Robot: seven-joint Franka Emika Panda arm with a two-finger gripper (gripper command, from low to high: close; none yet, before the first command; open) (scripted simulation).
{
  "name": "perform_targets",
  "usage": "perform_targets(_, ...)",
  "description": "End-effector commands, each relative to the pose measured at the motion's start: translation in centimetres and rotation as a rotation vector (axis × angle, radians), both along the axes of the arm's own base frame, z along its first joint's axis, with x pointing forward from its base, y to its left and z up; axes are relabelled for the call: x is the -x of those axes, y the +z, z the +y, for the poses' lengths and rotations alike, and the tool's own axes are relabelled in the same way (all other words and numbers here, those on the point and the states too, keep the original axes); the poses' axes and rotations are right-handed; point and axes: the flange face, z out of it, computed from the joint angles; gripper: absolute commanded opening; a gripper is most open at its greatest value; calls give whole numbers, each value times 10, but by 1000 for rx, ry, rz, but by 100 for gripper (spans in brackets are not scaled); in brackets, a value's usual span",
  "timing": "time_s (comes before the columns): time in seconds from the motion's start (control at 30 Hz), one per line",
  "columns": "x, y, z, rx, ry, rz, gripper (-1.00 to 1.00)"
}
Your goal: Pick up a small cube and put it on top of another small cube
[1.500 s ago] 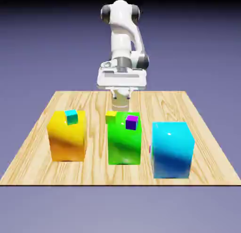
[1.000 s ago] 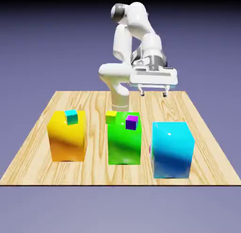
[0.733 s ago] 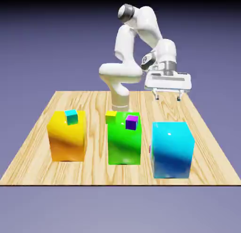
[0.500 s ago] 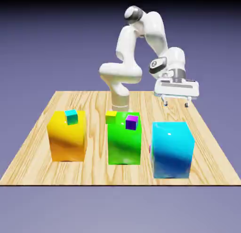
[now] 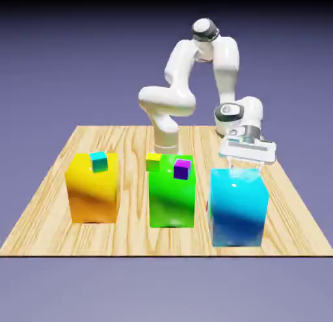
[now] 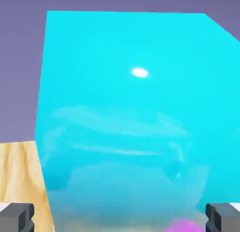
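Nearest the camera in the exterior view, the big cyan block (image 5: 239,207) stands at the bench (image 5: 45,203) front, toward the exterior view's right. A sliver of the small magenta cube (image 5: 207,205) peeks out at the block's left edge, low down, apparently on the bench behind it. In the hand view the cube (image 6: 183,225) shows as a pink blur at the bottom edge, just inside the right-hand fingertip (image 6: 224,218). The claw (image 5: 246,163), open and empty with fingers wide apart, hangs just behind the block's top. So the cube likely lies below the claw, toward the exterior view's left. Further back, the teal small cube (image 5: 99,161) sits atop the yellow block (image 5: 93,189), well apart.
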Motion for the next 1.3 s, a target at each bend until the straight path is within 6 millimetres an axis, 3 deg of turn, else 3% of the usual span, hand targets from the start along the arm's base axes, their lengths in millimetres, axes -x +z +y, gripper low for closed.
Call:
perform_targets(0.0,4,-10,-3,-3,-19,-4,0)
perform_targets(0.27,36,-86,-44,-20,-180,-46,0)
perform_targets(0.33,33,-87,-55,-48,-222,-69,0)
perform_targets(0.6,-2,-138,-73,-48,-222,-69,0)
perform_targets(0.63,-2,-138,-73,-48,-222,-69,-100)
perform_targets(0.9,30,-91,-56,-49,-221,-73,-100)
perform_targets(1.03,13,-81,-38,58,-145,10,-100)
perform_targets(1.17,12,-53,21,124,9,71,-100)
perform_targets(1.27,-4,-18,60,174,75,99,-100)
